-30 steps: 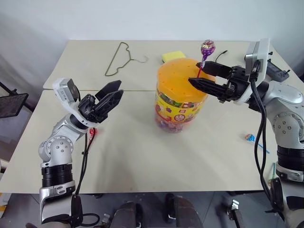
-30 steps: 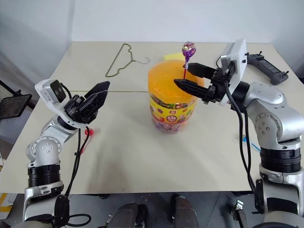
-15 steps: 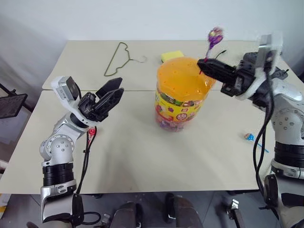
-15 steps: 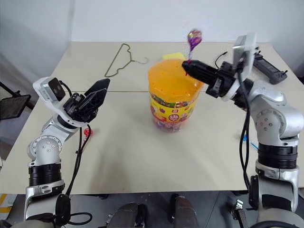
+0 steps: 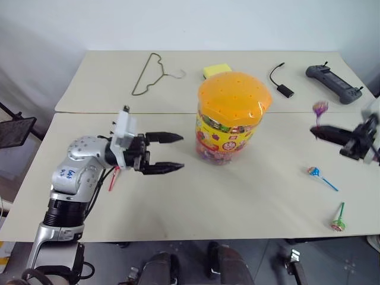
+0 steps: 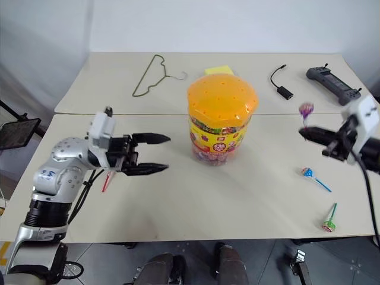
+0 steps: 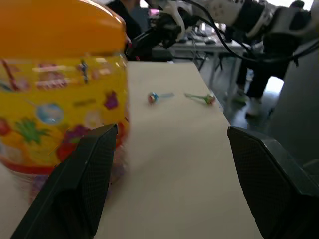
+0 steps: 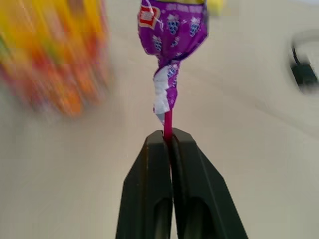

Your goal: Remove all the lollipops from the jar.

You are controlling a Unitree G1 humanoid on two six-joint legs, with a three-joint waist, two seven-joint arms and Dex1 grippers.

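Observation:
The jar (image 5: 231,119), a clear tub with a domed orange lid and yellow label, stands mid-table. My right gripper (image 5: 314,130) is off to its right above the table, shut on the stick of the purple lollipop (image 8: 172,30), which stands upright above the fingers. A blue lollipop (image 5: 313,172) and a green one (image 5: 337,224) lie on the table near the right front. A red lollipop (image 6: 105,181) lies under my left arm. My left gripper (image 5: 172,152) is open, level, pointing at the jar from its left with a gap between them.
A wire hanger (image 5: 148,74) lies at the back left. A yellow sponge (image 5: 215,69) sits behind the jar. A black cable adapter (image 5: 282,80) and a dark controller (image 5: 332,76) are at the back right. A seam crosses the table (image 5: 178,202).
My right gripper shut on the purple lollipop's stick, drew it up out of the jar's lid and swung it right and down. My left gripper turned level toward the jar.

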